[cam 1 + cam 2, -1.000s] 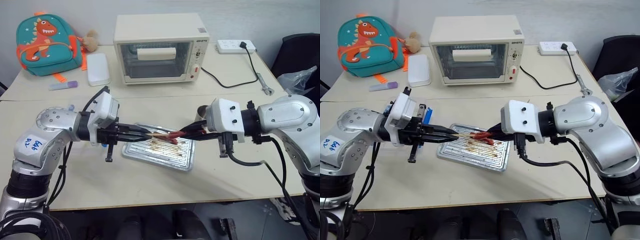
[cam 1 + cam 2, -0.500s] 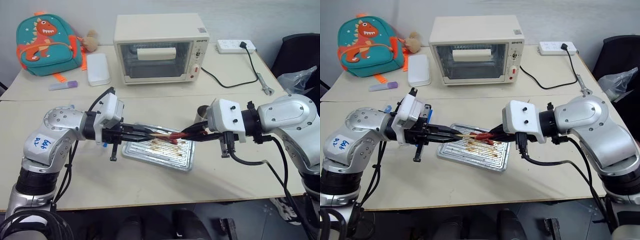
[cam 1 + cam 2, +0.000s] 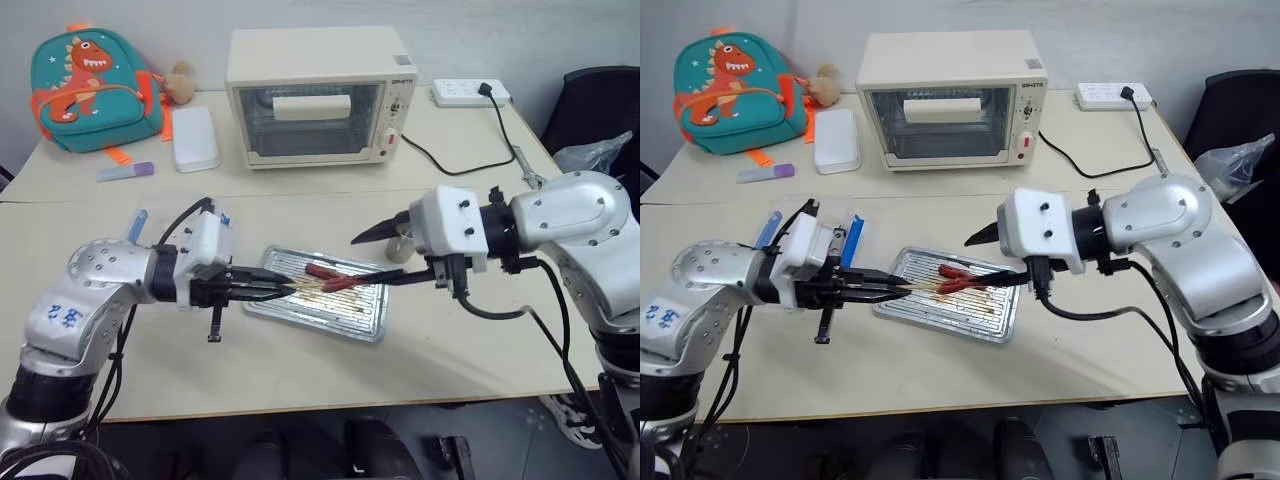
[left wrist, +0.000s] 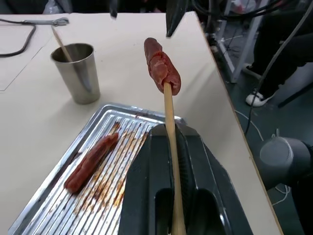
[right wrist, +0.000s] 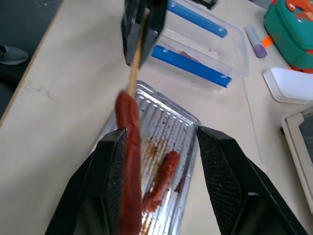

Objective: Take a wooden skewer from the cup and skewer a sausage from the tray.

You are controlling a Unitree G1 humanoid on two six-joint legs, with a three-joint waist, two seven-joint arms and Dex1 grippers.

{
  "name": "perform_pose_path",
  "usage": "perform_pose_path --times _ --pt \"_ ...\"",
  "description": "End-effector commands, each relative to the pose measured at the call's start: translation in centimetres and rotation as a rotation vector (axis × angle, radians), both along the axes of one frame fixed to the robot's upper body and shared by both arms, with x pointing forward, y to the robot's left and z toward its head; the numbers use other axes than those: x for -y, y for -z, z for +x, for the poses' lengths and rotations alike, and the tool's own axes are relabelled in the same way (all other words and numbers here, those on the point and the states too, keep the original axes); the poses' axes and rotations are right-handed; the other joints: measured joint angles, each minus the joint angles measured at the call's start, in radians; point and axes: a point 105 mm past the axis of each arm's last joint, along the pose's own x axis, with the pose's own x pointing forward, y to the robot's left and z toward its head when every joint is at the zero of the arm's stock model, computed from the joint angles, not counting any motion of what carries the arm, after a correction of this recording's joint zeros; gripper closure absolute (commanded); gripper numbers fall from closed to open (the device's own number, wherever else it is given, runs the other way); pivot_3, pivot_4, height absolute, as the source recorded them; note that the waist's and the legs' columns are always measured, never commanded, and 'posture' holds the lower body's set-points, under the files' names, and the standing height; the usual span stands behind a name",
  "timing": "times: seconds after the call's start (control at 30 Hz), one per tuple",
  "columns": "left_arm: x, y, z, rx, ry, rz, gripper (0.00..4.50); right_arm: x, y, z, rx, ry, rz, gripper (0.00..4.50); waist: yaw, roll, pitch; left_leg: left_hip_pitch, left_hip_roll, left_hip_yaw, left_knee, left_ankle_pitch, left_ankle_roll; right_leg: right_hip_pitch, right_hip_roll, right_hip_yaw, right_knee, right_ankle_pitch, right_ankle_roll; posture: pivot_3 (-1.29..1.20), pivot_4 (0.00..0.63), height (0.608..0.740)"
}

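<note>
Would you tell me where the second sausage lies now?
The loose sausage lies in the tray, near the cup.

Tray (image 3: 355, 322) sits at table (image 3: 300, 365) centre front, between the two arms. One sausage (image 4: 90, 163) lies in the tray; another sausage (image 4: 162, 66) is on the wooden skewer (image 4: 170, 142), above the tray. Cup (image 4: 77, 73) stands just beyond the tray's right end, a skewer (image 4: 60, 43) in it. Clear plastic box (image 5: 205, 51) just left of the tray. Toaster oven (image 3: 320, 96) behind, centre. Backpack (image 3: 92, 88) back left, white case (image 3: 195, 138) between it and the oven. Power strip (image 3: 470, 93) back right.
</note>
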Motion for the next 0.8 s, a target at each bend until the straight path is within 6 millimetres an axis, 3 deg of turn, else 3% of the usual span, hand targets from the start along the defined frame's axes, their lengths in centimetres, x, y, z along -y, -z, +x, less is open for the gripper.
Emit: perform_pose_path --times 0.03,0.17,0.27,0.4,0.63,0.8 --pt "-2.1 -1.5 -0.8 0.095 -0.181 -0.044 4.50 0.6 -2.4 -0.4 0.010 0.007 0.066 2.16 -0.001 0.000 0.000 0.000 0.000 0.000 0.000 0.000 0.000 0.000 0.000 0.000 0.000 0.000 0.000 0.00 0.150 0.740" --pt "-4.8 -1.3 -0.8 0.121 -0.436 -0.111 4.50 0.5 -3.1 -0.3 -0.045 0.028 0.130 2.16 0.001 0.000 0.000 0.000 0.000 0.000 0.000 0.000 0.000 0.000 0.000 0.000 0.000 0.000 0.000 0.00 0.150 0.740" --pt "-7.1 -1.2 -0.8 0.154 -0.639 -0.164 4.50 0.3 -3.0 -0.5 -0.086 0.023 0.147 1.67 0.003 0.000 0.000 0.000 0.000 0.000 0.000 0.000 0.001 0.001 -0.001 0.000 0.000 0.000 0.000 0.00 0.150 0.740" --pt "-10.3 -0.7 -0.7 0.199 -0.907 -0.209 4.50 -0.3 -2.8 -0.5 -0.087 0.020 0.167 0.68 0.003 0.000 0.000 0.000 0.000 0.000 0.000 -0.001 0.001 0.001 -0.001 0.000 -0.001 0.000 0.000 0.00 0.150 0.740" --pt "-14.9 0.1 0.2 0.209 -1.236 -0.303 4.50 -0.8 -2.5 -0.4 -0.102 0.011 0.196 0.68 0.004 -0.001 0.000 0.000 0.000 0.000 0.000 -0.001 0.001 0.001 -0.001 0.000 -0.001 0.000 0.000 0.00 0.150 0.740" --pt "-15.4 1.3 0.8 0.169 -1.265 -0.297 4.50 -0.9 -2.3 -0.2 -0.099 0.012 0.201 0.68 0.003 -0.001 0.000 0.000 0.000 0.000 0.000 -0.001 0.001 0.001 -0.001 0.000 -0.001 0.000 0.000 0.00 0.150 0.740"
